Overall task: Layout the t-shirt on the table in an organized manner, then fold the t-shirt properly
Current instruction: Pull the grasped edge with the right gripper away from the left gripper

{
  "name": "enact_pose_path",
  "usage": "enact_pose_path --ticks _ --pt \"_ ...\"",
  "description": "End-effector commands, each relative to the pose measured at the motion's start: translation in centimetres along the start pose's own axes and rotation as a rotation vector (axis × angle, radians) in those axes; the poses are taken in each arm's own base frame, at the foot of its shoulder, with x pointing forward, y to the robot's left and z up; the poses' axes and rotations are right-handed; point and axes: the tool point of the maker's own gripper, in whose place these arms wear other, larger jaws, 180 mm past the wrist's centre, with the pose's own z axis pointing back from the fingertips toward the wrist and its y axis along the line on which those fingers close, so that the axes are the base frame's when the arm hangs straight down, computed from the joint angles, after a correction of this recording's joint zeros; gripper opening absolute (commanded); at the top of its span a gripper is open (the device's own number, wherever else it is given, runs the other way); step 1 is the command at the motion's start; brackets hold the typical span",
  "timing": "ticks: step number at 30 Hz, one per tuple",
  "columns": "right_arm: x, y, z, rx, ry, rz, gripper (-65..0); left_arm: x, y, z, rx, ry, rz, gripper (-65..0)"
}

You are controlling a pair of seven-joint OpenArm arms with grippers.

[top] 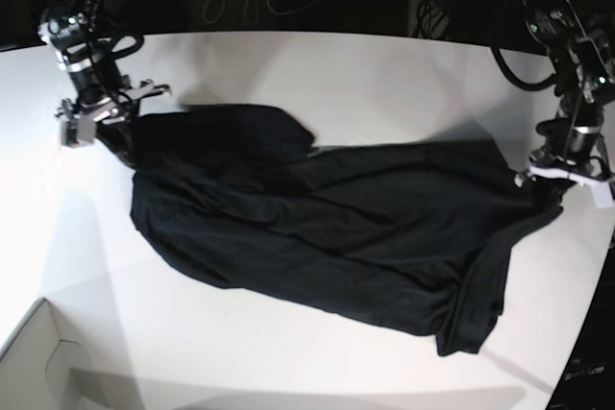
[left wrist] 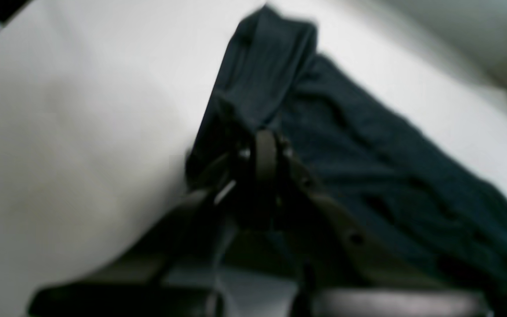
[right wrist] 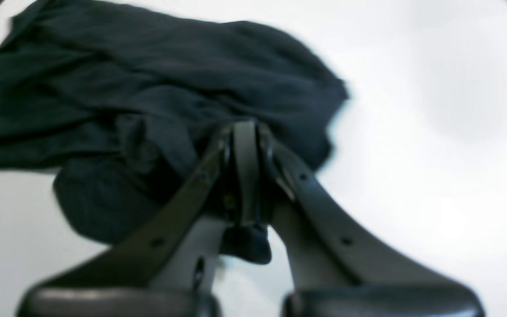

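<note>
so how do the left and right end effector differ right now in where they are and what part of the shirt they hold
In the base view the left end effector sits at the table's right edge, lower in the picture; the right end effector sits at the left, farther back. The left pinches the t-shirt where it lies mostly spread; the right grips a bunched, heaped part. Both are shut on the black cloth.

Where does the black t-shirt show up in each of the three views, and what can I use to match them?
Left wrist: the t-shirt runs from top centre to lower right, pinched in the left gripper.
Right wrist: it fills the upper left, bunched at the right gripper.
Base: it lies spread across the middle of the table, one arm at each end.
Shared landmark: the white table under the cloth.
</note>
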Motion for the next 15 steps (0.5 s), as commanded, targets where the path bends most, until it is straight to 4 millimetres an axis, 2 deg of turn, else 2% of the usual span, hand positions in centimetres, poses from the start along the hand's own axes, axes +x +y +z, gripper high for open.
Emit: enact_pose_path --ticks 1,4,10,15 --pt "2.4 -0.4 0.3 -0.014 -0.086 0.000 -65.0 1.5 0.3 0.5 0.000 -0.049 -0.013 -65.0" --pt "3.3 -2.2 1.5 -0.095 -0.126 -0.015 -65.0 0.8 1.6 1.2 0.033 -0.030 -0.007 -65.0" --pt "5.1 -4.5 3.7 -0.222 -0.195 -0.035 -65.0 -1.4 3.1 2.4 0.069 0.028 -0.028 -65.0" --pt "6.4 -7.2 5.2 -0.338 -0.250 -0.050 -65.0 -1.3 5.2 3.2 0.119 0.033 -0.023 -65.0"
